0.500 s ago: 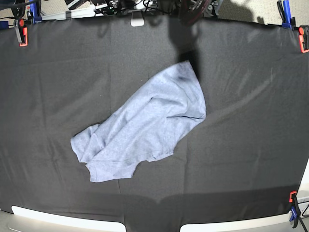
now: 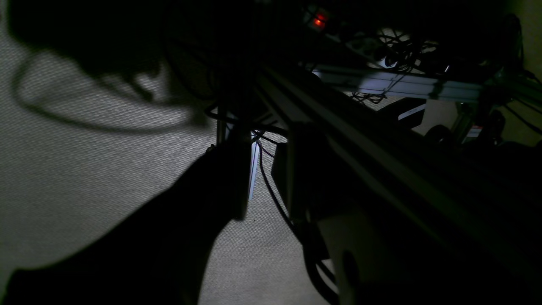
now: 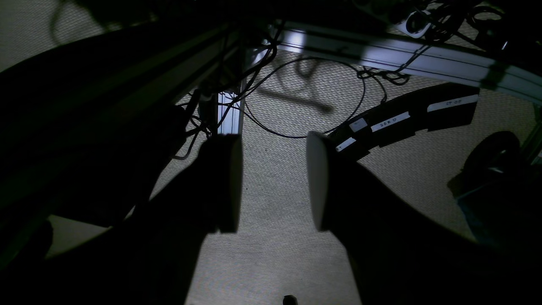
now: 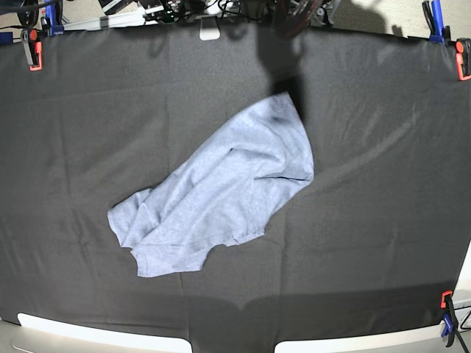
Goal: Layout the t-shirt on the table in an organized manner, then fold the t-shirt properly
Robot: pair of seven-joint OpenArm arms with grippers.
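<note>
The table (image 4: 81, 132) fills the base view – matte black cloth stretched flat, a few faint creases on the right half, white rim showing along the near edge. The t-shirt (image 4: 221, 195) lies crumpled near the table's centre, running diagonally from the near-left toward the far-right; light blue-grey, folded over itself with a dark crease across the upper part, lower hem end bunched toward the near-left. No lettering is visible on the exposed side. A shadow falls from the far edge down onto the shirt's top end. Clamps sit at the corners: orange clamp (image 4: 32, 48) at far-left, orange clamp and blue clamp (image 4: 436, 20) at far-right, another blue and orange one (image 4: 447, 318) at near-right. Neither arm reaches over the cloth in the base view. The right wrist view looks at a carpeted floor (image 3: 271, 254) with cables and an aluminium rail (image 3: 381, 48); the right gripper (image 3: 275, 182) shows both pads with a clear gap – jaws apart, nothing between them. The left wrist view is very dark: one finger of the left gripper (image 2: 211, 203) is a silhouette over the floor, the other side is lost against dark hardware, so the state of its jaws cannot be told. Nothing visibly held there.
</note>
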